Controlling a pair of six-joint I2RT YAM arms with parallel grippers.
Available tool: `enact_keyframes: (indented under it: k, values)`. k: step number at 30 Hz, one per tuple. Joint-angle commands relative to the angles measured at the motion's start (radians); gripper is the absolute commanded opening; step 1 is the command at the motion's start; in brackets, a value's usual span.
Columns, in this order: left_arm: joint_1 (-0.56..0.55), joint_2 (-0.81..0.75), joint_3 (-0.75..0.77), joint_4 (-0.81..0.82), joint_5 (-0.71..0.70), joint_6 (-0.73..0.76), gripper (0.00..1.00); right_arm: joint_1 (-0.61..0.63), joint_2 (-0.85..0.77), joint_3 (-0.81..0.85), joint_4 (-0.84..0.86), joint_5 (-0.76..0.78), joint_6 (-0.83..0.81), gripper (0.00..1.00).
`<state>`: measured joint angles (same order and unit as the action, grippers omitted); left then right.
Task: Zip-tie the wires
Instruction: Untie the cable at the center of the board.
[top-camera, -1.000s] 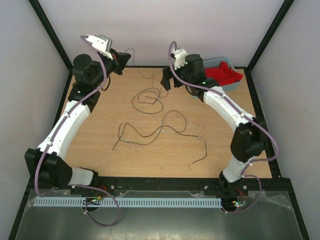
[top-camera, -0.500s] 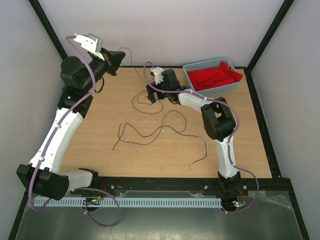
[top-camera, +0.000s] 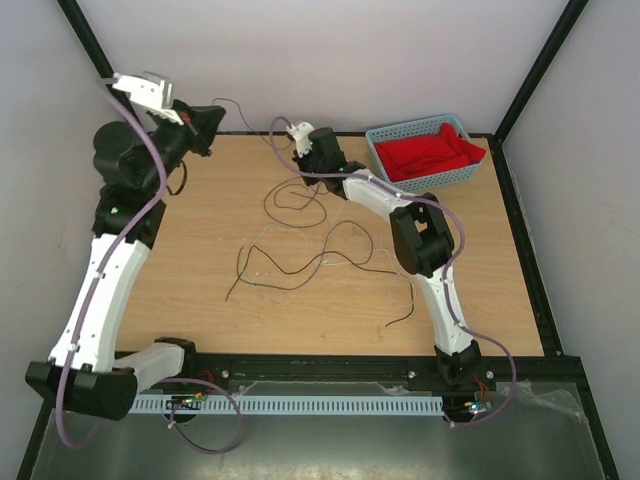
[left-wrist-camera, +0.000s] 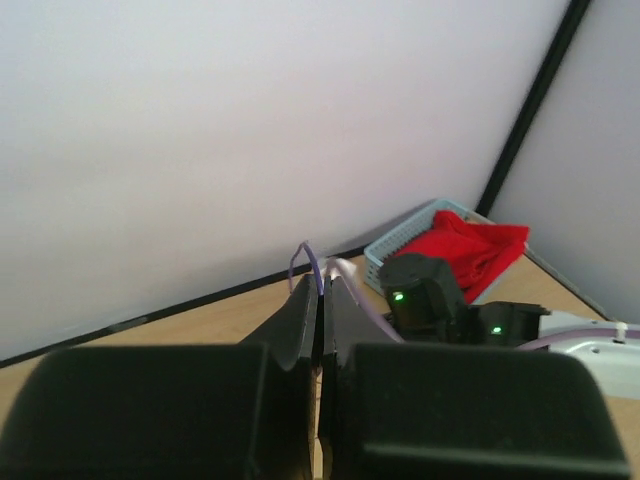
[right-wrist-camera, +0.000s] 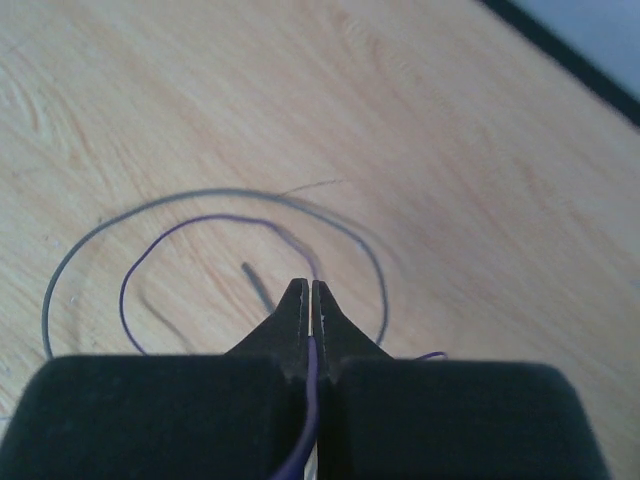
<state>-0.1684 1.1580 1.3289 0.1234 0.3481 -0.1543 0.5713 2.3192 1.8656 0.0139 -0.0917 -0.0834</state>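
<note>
Several thin dark wires (top-camera: 300, 268) loop across the wooden table, with a smaller coil (top-camera: 292, 203) farther back. My left gripper (top-camera: 208, 122) is raised at the back left. In the left wrist view its jaws (left-wrist-camera: 322, 280) are shut on a thin purple wire (left-wrist-camera: 303, 254) that sticks out past the tips. My right gripper (top-camera: 303, 168) is low over the back coil. In the right wrist view it (right-wrist-camera: 311, 285) is shut on a purple wire (right-wrist-camera: 312, 390) running between its jaws, above a wire loop (right-wrist-camera: 190, 222) on the wood. I cannot make out the zip tie for certain.
A blue basket (top-camera: 385, 135) holding red cloth (top-camera: 430, 152) stands at the table's back right corner. Pale thin strands (top-camera: 402, 285) lie among the dark wires. Black frame posts and white walls enclose the table.
My right arm swung left from the basket to the back coil, and its jaws closed on a wire. My left arm moved up and to the left, still shut on its wire.
</note>
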Motion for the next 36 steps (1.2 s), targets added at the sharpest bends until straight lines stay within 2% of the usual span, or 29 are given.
enact_keyframes:
  k: [1, 6, 8, 15, 17, 19, 22, 30, 36]
  values:
    - [0.078, -0.116, -0.029, -0.072, -0.08, -0.061, 0.0, -0.011, -0.083, 0.109, -0.083, 0.106, -0.06, 0.0]
    - [0.233, -0.203, -0.135, -0.139, 0.01, -0.175, 0.0, -0.059, -0.18, 0.26, -0.147, 0.099, -0.053, 0.0]
    - [0.286, -0.229, -0.18, -0.145, 0.048, -0.216, 0.0, -0.078, -0.208, 0.309, -0.162, 0.094, -0.048, 0.04]
    - [0.424, -0.27, -0.25, -0.196, 0.103, -0.286, 0.0, -0.132, -0.279, 0.365, -0.171, 0.072, -0.026, 0.1]
    - [0.461, -0.271, -0.26, -0.213, 0.095, -0.312, 0.0, -0.139, -0.283, 0.378, -0.17, 0.071, -0.024, 0.13]
    - [0.521, -0.276, -0.263, -0.278, 0.06, -0.336, 0.0, -0.148, -0.292, 0.382, -0.172, 0.074, -0.02, 0.23]
    - [0.564, -0.274, -0.264, -0.339, 0.015, -0.335, 0.0, -0.15, -0.302, 0.373, -0.17, 0.084, -0.025, 0.29]
    - [0.703, -0.235, -0.289, -0.403, -0.072, -0.368, 0.0, -0.185, -0.323, 0.331, -0.171, 0.098, -0.033, 0.38]
    - [0.867, -0.198, -0.321, -0.391, -0.008, -0.437, 0.0, -0.232, -0.311, 0.329, -0.166, 0.078, -0.003, 0.41]
